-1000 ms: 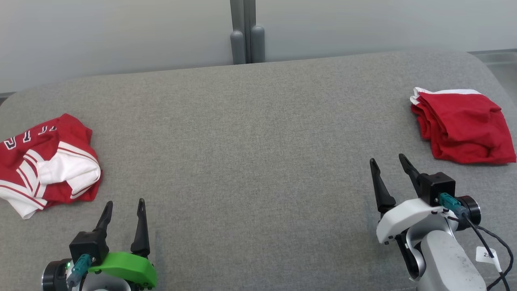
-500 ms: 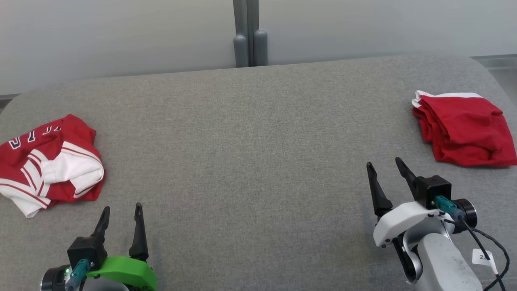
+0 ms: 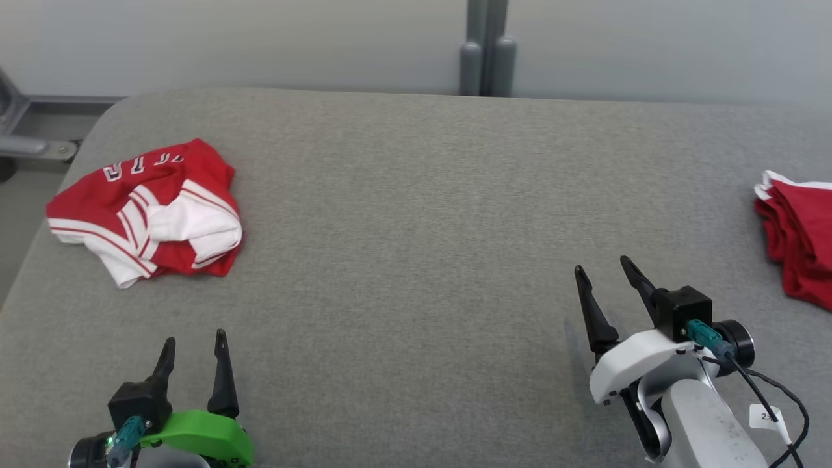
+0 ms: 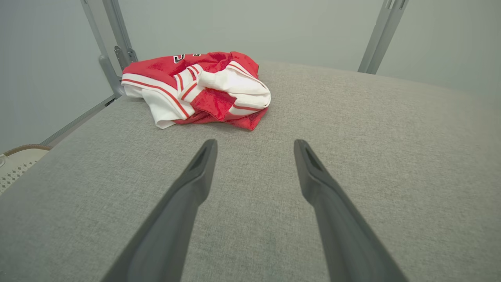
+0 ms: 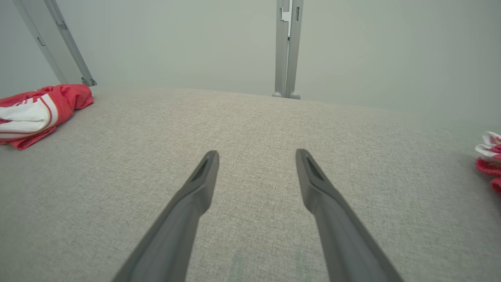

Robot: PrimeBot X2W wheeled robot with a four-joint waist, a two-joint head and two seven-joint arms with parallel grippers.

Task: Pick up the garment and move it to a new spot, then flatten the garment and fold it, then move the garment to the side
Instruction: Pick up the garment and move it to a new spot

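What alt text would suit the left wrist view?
A crumpled red-and-white jersey lies on a grey fabric surface, just ahead of the left gripper, whose two dark fingers stand open and empty. Grey metal posts rise behind against a pale wall.

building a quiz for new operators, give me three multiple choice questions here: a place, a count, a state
1. Where on the grey fabric surface does the striped garment lie?
A. the robot's left side
B. the middle
C. the near right corner

2. How many garments lie on it?
A. one
B. two
C. four

3. How do the jaws of the left gripper and right gripper stand?
A. both shut on cloth
B. both open, empty
C. one open, one shut

Answers:
1 A, it lies beyond the left gripper.
2 B, the striped one plus a plain red garment at the right.
3 B, both wrist views show them spread over bare fabric.
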